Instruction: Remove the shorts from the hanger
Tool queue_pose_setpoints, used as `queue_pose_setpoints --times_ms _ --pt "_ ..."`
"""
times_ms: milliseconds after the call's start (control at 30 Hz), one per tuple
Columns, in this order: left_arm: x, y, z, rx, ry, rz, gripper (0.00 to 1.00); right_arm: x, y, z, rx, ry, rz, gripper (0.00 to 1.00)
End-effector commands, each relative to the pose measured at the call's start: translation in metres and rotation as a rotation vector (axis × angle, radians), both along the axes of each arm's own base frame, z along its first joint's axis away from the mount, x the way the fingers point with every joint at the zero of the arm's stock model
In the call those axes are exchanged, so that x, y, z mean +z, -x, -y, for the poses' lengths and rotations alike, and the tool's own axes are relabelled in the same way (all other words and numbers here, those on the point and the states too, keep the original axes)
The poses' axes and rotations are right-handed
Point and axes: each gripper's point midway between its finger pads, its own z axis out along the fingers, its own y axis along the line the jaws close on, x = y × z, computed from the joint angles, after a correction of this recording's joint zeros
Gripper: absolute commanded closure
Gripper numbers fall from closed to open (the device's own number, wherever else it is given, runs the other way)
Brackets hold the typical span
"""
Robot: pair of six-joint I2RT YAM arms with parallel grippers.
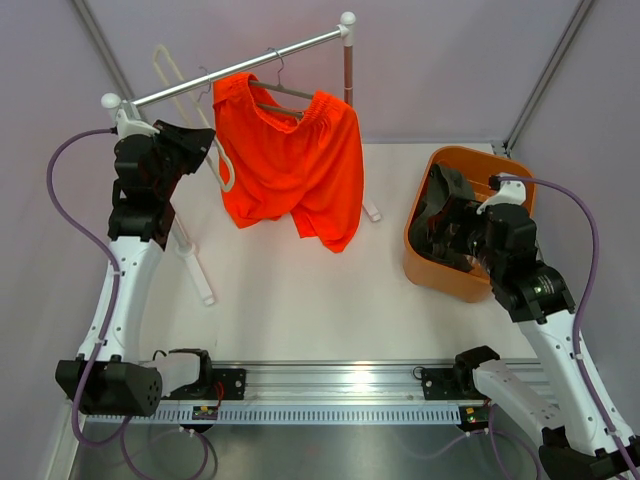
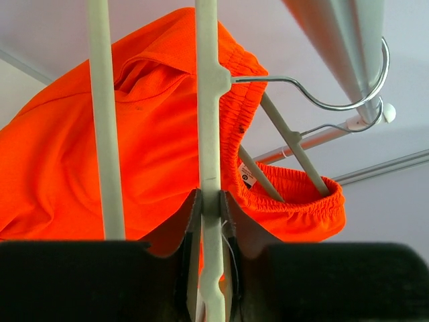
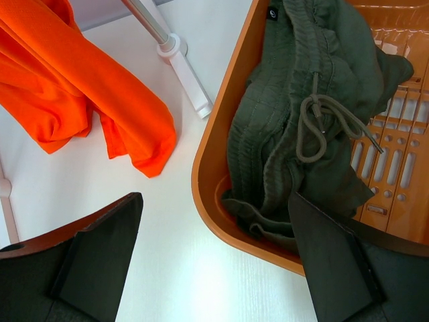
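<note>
The bright orange shorts [image 1: 290,170] hang by the waistband on the dark grey hanger [image 1: 285,92], whose wire hook sits on the silver rail [image 1: 250,62]. In the left wrist view the shorts [image 2: 67,154] fill the left side and the grey hanger's arms [image 2: 293,143] run inside the waistband. My left gripper [image 1: 203,142] is shut on the bar of a pale cream-white hanger [image 2: 209,134], just left of the shorts; its jaws [image 2: 210,201] pinch that bar. My right gripper [image 1: 447,212] is open and empty over an orange basket; in its wrist view [image 3: 214,201] a shorts leg [image 3: 87,80] hangs at upper left.
The orange basket [image 1: 430,268] at the right holds a dark green garment [image 3: 288,121]. The rack's white feet stand on the table [image 1: 195,265], one near the basket [image 3: 188,80]. The cream hanger's wire hook [image 2: 322,104] also hangs on the rail [image 2: 342,40].
</note>
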Motion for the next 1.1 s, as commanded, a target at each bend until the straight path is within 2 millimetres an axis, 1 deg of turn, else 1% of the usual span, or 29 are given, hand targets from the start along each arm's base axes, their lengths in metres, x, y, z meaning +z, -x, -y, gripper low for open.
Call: queue_pose_setpoints --times_ms 0,100,133,167,233,300,333,367,400,433,467,500,533,567,600,633,667,700,733,767,800,833,867,900,933,967,1000,1033,1067 --pt "0.023 0.014 -0.002 -0.002 -0.009 0.089 0.80 0.015 -0.002 0.000 0.003 -0.007 0.032 0.01" --pt "0.018 0.020 0.000 -0.012 -0.019 0.085 0.75 0.018 -0.003 -0.003 0.015 -0.014 0.040 0.01" --pt "0.020 0.023 0.001 -0.018 -0.022 0.094 0.73 0.019 -0.003 -0.005 0.029 -0.017 0.041 0.01" --pt "0.015 0.024 0.002 -0.030 -0.027 0.088 0.68 0.023 -0.004 -0.008 0.039 -0.022 0.045 0.00" --pt "0.014 0.029 0.004 -0.041 -0.040 0.089 0.68 0.027 -0.006 -0.012 0.061 -0.026 0.051 0.00" --pt "0.012 0.031 0.004 -0.048 -0.052 0.085 0.67 0.036 -0.010 -0.016 0.077 -0.028 0.065 0.00" --pt "0.012 0.033 0.005 -0.053 -0.061 0.086 0.67 0.044 -0.011 -0.018 0.088 -0.033 0.079 0.01" --pt "0.014 0.036 0.006 -0.059 -0.068 0.091 0.66 0.043 -0.015 -0.021 0.094 -0.031 0.072 0.01" --pt "0.016 0.039 0.007 -0.065 -0.073 0.095 0.64 0.049 -0.019 -0.023 0.104 -0.034 0.085 0.01" --pt "0.014 0.040 0.007 -0.072 -0.080 0.089 0.63 0.058 -0.020 -0.028 0.125 -0.045 0.104 0.00" --pt "0.017 0.045 0.008 -0.078 -0.086 0.095 0.62 0.057 -0.027 -0.031 0.137 -0.041 0.091 0.01" --pt "0.018 0.048 0.009 -0.082 -0.093 0.096 0.61 0.064 -0.032 -0.035 0.152 -0.044 0.108 0.00" --pt "0.016 0.051 0.009 -0.088 -0.110 0.092 0.60 0.078 -0.035 -0.040 0.172 -0.055 0.137 0.01" --pt "0.018 0.054 0.008 -0.083 -0.120 0.094 0.60 0.078 -0.046 -0.044 0.178 -0.049 0.129 0.01" --pt "0.026 0.060 0.007 -0.083 -0.139 0.112 0.60 0.087 -0.053 -0.046 0.183 -0.040 0.154 0.00" --pt "0.022 0.063 0.006 -0.081 -0.176 0.095 0.60 0.105 -0.054 -0.055 0.228 -0.052 0.194 0.01" --pt "0.024 0.064 0.002 -0.062 -0.198 0.092 0.60 0.103 -0.066 -0.061 0.245 -0.048 0.181 0.01" --pt "0.024 0.067 0.001 -0.057 -0.220 0.085 0.59 0.113 -0.072 -0.066 0.265 -0.045 0.215 0.00" --pt "0.026 0.071 -0.001 -0.057 -0.250 0.078 0.58 0.131 -0.075 -0.073 0.296 -0.054 0.256 0.01" --pt "0.027 0.073 -0.001 -0.058 -0.262 0.075 0.58 0.127 -0.089 -0.080 0.312 -0.048 0.243 0.00" --pt "0.029 0.077 -0.001 -0.062 -0.283 0.079 0.58 0.135 -0.095 -0.086 0.340 -0.041 0.274 0.01" --pt "0.028 0.081 -0.003 -0.052 -0.296 0.067 0.57 0.149 -0.099 -0.091 0.358 -0.038 0.308 0.01" --pt "0.030 0.084 -0.004 -0.048 -0.309 0.070 0.56 0.142 -0.113 -0.098 0.372 -0.025 0.292 0.00" --pt "0.031 0.086 -0.006 -0.041 -0.323 0.073 0.55 0.147 -0.119 -0.104 0.396 -0.005 0.320 0.01" --pt "0.032 0.091 -0.011 -0.021 -0.350 0.071 0.53 0.157 -0.122 -0.109 0.407 0.001 0.350 0.01" --pt "0.033 0.094 -0.012 -0.016 -0.360 0.070 0.53 0.151 -0.135 -0.114 0.412 0.013 0.343 0.00" --pt "0.033 0.095 -0.013 -0.016 -0.378 0.073 0.52 0.156 -0.142 -0.117 0.419 0.027 0.370 0.00" --pt "0.033 0.099 -0.013 -0.017 -0.385 0.072 0.51 0.166 -0.147 -0.120 0.422 0.029 0.401 0.01" --pt "0.034 0.101 -0.013 -0.021 -0.390 0.072 0.50 0.162 -0.161 -0.125 0.429 0.043 0.413 0.00"
